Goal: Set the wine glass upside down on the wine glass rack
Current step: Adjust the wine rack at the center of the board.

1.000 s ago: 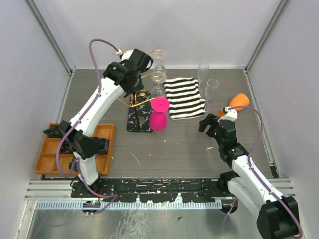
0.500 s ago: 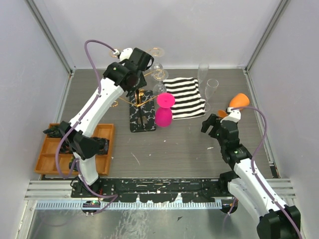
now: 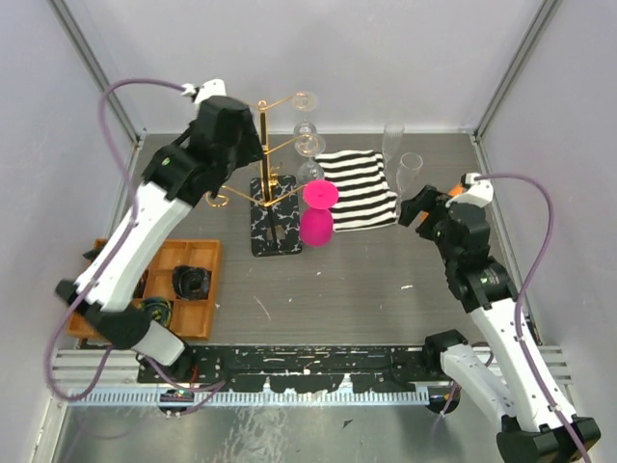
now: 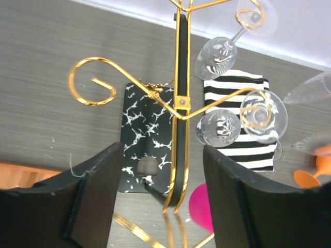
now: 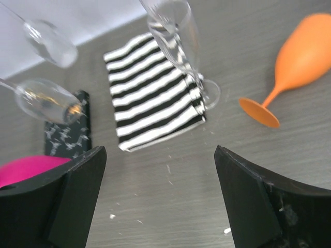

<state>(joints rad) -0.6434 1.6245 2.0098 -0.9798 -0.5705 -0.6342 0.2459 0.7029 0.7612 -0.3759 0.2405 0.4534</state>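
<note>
The wine glass rack (image 3: 264, 145) stands upright, its gold post on a black marbled base (image 3: 273, 231). Two clear wine glasses (image 4: 217, 50) (image 4: 219, 127) hang upside down from its scroll hooks. A pink wine glass (image 3: 315, 218) is upside down beside the base, foot uppermost at a low hook; whether it touches the table I cannot tell. My left gripper (image 3: 249, 145) is up beside the rack's top, open, with the post (image 4: 178, 155) seen between its fingers and untouched. My right gripper (image 3: 429, 204) hovers open over bare table, holding nothing.
A black-and-white striped cloth (image 3: 357, 189) lies right of the rack. Two tall clear flutes (image 3: 410, 172) stand at the cloth's right edge. An orange glass (image 5: 300, 46) lies on its side at the far right. An orange tray (image 3: 101, 304) with small items sits at the near left.
My left gripper has opened and drawn back up and to the left, off the rack, which now shows upright. The right arm has lifted and swung toward the back right.
</note>
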